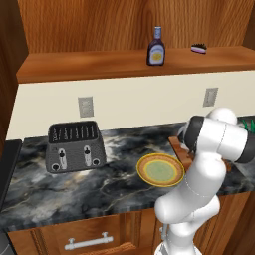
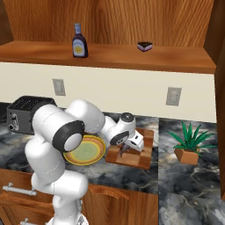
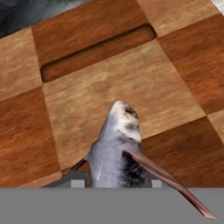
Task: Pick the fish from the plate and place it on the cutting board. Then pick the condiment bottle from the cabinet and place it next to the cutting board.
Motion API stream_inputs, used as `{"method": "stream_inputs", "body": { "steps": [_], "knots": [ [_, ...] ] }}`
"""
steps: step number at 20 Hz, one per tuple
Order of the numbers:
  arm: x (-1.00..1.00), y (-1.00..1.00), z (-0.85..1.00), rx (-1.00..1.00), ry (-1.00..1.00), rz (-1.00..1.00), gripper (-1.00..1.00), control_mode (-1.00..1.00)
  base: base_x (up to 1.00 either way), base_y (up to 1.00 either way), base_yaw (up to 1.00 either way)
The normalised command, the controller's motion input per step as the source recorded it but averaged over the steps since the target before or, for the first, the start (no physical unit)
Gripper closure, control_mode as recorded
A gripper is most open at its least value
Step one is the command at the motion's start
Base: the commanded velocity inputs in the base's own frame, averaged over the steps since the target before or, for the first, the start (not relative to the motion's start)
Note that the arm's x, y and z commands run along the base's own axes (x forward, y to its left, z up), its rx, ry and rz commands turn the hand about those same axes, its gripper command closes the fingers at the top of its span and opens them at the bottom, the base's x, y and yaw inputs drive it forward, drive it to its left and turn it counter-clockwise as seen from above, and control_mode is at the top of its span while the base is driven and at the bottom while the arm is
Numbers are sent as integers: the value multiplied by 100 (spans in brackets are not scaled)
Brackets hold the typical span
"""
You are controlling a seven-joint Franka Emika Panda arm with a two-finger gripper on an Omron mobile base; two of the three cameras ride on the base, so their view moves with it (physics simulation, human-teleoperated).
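Fish [image 3: 116, 148] sits clamped between the fingers [image 2: 124, 151], just above the cutting board [image 3: 131, 87].

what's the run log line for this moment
stage: placing fish | gripper: shut on fish, low over cutting board | plate: empty | condiment bottle: on cabinet shelf

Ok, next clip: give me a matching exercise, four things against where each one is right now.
Things:
1. fish
2. plate
3. condiment bottle
4. toaster

Places:
A. upright on the cabinet shelf
B. on the counter at the left, beside the plate
C. in the gripper, just over the cutting board
D. bare on the counter, beside the cutting board

Pairs: 1-C, 2-D, 3-A, 4-B
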Motion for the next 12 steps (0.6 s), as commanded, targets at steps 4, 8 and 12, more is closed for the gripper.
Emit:
{"method": "stream_inputs", "body": {
  "steps": [4, 8, 12],
  "knots": [
    [8, 0, -30, 0, -1, 0, -100, -100, 0, 0, 0],
    [1, 0, -2, 0, 0, 0, -100, -100, 0, 0, 0],
    [0, -1, 23, 2, 2, 0, -100, -100, 0, 0, 0]
  ]
}}
